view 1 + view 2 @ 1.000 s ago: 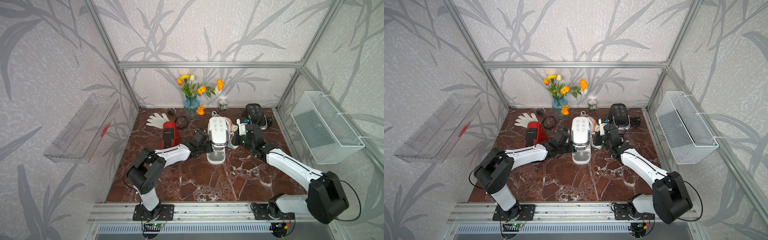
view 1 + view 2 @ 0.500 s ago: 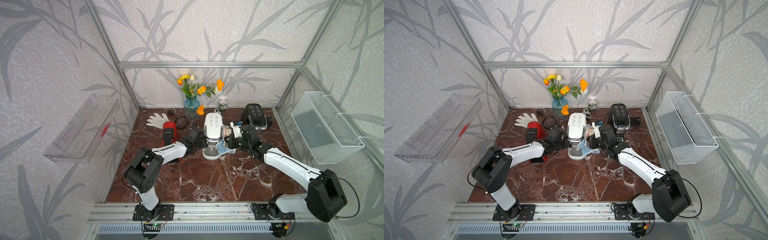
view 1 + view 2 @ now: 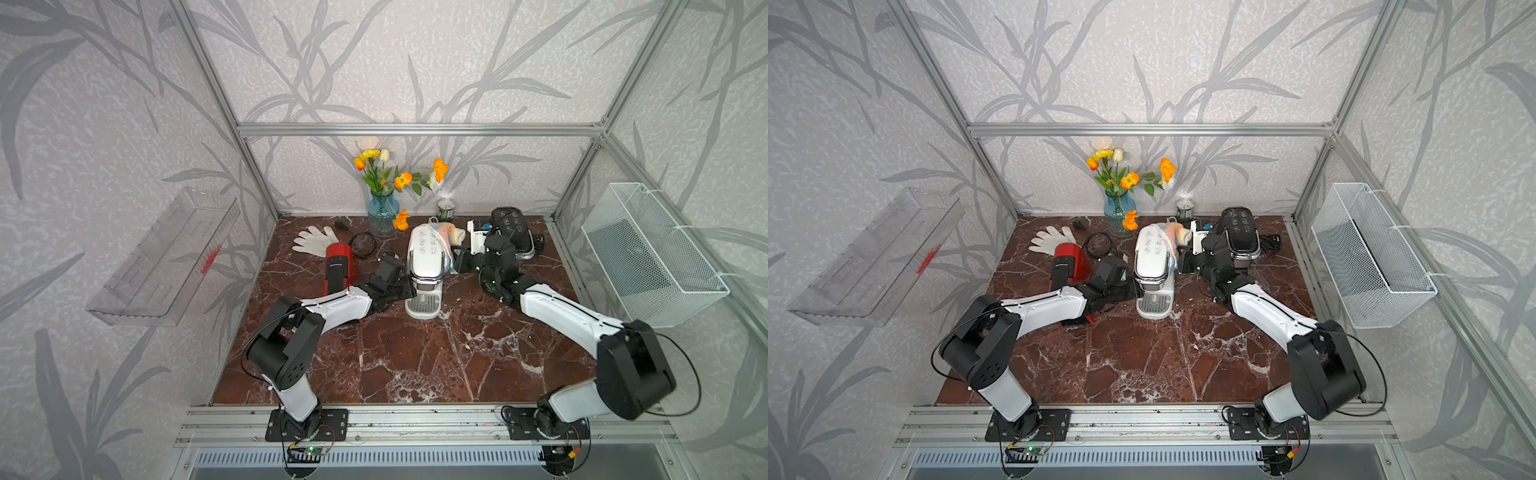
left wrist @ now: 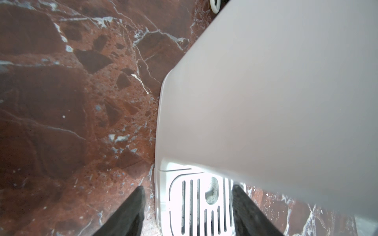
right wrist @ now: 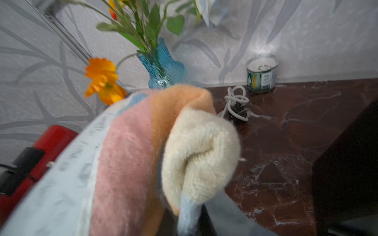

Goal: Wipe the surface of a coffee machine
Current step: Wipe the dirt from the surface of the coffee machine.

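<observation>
Marble, red-brown and veined white, tops the table (image 3: 415, 357) where a white coffee machine (image 3: 424, 253) stands near the middle, in front of a blue vase (image 3: 383, 212) of orange and yellow flowers. The left gripper (image 3: 405, 291) clasps the machine low down, its dark fingers (image 4: 133, 208) set one on each side of the slotted drip tray (image 4: 196, 206). The right gripper (image 3: 456, 259) is clamped on a bunched pastel cloth (image 3: 441, 236), pressed against the machine's upper right side, beside the button panel. A red appliance (image 3: 338, 266) lies beside the left arm and a black appliance (image 3: 513, 232) sits beyond the right. A white glove (image 3: 312, 241) and a tin (image 3: 445, 210) rest near the back wall.
</observation>
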Tool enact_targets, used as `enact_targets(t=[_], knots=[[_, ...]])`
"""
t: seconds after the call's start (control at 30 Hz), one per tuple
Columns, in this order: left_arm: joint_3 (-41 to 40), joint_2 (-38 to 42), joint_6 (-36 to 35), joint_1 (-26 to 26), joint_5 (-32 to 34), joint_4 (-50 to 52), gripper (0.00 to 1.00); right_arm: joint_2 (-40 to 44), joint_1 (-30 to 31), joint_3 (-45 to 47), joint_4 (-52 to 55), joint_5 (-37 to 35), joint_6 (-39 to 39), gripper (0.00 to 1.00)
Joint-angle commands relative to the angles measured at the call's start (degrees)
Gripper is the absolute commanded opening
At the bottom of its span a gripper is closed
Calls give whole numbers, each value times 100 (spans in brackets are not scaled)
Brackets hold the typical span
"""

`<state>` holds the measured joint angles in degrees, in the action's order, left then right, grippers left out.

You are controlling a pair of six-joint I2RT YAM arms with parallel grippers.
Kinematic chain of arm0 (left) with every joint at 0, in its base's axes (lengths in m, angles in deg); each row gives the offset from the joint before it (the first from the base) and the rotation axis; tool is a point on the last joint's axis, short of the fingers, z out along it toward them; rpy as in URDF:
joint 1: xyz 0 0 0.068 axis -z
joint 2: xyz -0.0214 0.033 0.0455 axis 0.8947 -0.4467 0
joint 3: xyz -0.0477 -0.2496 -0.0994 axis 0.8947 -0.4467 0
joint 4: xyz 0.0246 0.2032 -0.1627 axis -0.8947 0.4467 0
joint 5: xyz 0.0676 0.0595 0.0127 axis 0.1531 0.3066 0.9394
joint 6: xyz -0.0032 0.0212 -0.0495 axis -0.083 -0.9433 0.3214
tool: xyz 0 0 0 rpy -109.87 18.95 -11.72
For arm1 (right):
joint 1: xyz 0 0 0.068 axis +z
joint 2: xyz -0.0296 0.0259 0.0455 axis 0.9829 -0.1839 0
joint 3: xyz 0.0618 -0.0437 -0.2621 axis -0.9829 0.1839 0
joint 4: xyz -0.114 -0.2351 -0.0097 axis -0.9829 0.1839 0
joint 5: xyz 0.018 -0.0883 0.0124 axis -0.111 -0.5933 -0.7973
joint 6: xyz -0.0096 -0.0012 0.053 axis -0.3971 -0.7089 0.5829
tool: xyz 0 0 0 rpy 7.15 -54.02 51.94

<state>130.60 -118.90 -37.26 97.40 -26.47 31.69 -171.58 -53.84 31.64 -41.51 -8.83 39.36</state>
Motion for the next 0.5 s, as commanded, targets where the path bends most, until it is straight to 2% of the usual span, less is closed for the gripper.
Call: enact_targets(t=[0.0,0.2,0.47], knots=[[-77,185,14,48,-81,-94,65,-541,62,219,-695,265,280,0],[139,-44,-52,52,-228,7,65,-1209,122,664,-1296,525,626,0],[423,-255,-214,51,-320,158,66,-1716,483,910,-1240,771,545,0]])
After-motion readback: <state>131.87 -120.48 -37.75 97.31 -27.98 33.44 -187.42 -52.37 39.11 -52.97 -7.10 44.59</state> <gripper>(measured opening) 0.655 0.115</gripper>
